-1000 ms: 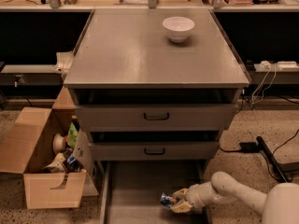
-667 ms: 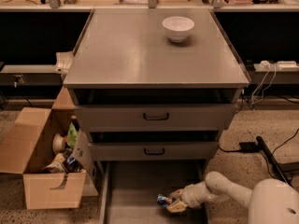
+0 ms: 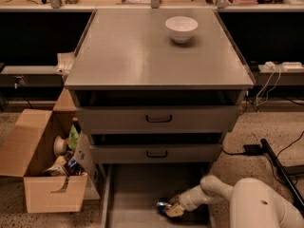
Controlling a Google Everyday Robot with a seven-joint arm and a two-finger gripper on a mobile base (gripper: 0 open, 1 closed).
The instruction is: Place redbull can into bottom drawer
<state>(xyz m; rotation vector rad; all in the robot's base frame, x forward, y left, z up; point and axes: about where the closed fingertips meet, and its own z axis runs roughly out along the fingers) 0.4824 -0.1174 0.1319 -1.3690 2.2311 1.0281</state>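
The bottom drawer of the grey cabinet is pulled open, showing its flat grey floor. The redbull can, blue and silver, lies low inside the drawer near its front, tipped on its side. My gripper reaches in from the right on the white arm and is opening to let go of the redbull can, at or just above the drawer floor. Part of the can is hidden by the fingers.
A white bowl stands on the cabinet top. The two upper drawers sit slightly ajar. An open cardboard box with several items stands at the left. Cables and a power strip lie at the right.
My gripper and the can have moved left and slightly lower inside the bottom drawer. The arm reaches further in.
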